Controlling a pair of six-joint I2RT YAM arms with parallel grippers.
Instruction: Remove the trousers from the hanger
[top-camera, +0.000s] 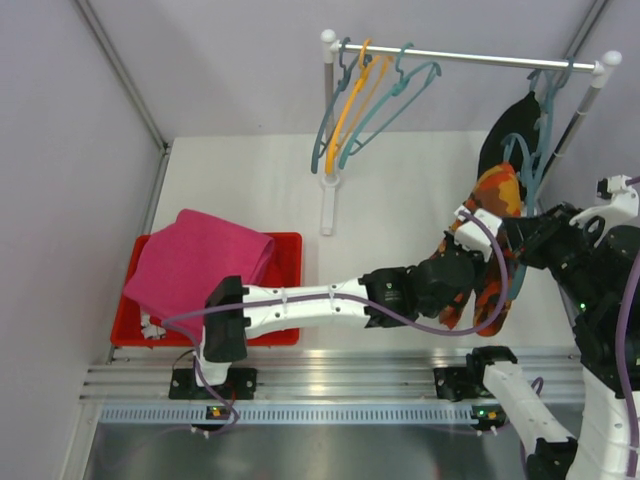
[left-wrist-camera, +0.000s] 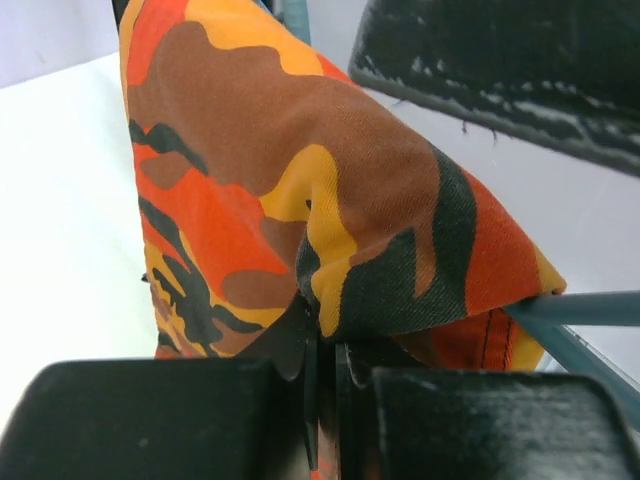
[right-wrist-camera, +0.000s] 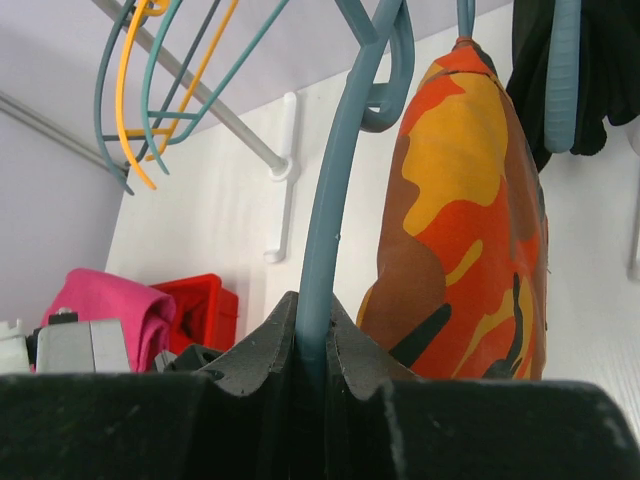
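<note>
The orange camouflage trousers (top-camera: 498, 195) hang on a teal hanger (right-wrist-camera: 338, 190) at the right, off the rail. My left gripper (left-wrist-camera: 325, 345) is shut on a fold of this cloth (left-wrist-camera: 300, 170); in the top view it (top-camera: 468, 228) sits against the trousers' left side. My right gripper (right-wrist-camera: 315, 330) is shut on the hanger's teal wire, beside the trousers (right-wrist-camera: 470, 200). The hanger's bar (left-wrist-camera: 590, 308) pokes out from under the cloth. The magenta pink trousers (top-camera: 200, 258) lie on top in a red bin (top-camera: 290, 242). The plain black trousers (top-camera: 512, 128) hang on the rail. The red and patterned ones are hidden.
A clothes rail (top-camera: 470, 57) crosses the back on two white posts (top-camera: 328, 150). Several empty teal and orange hangers (top-camera: 365, 95) hang at its left end. Grey walls close in on the left and right. A metal rail (top-camera: 330, 378) runs along the near edge.
</note>
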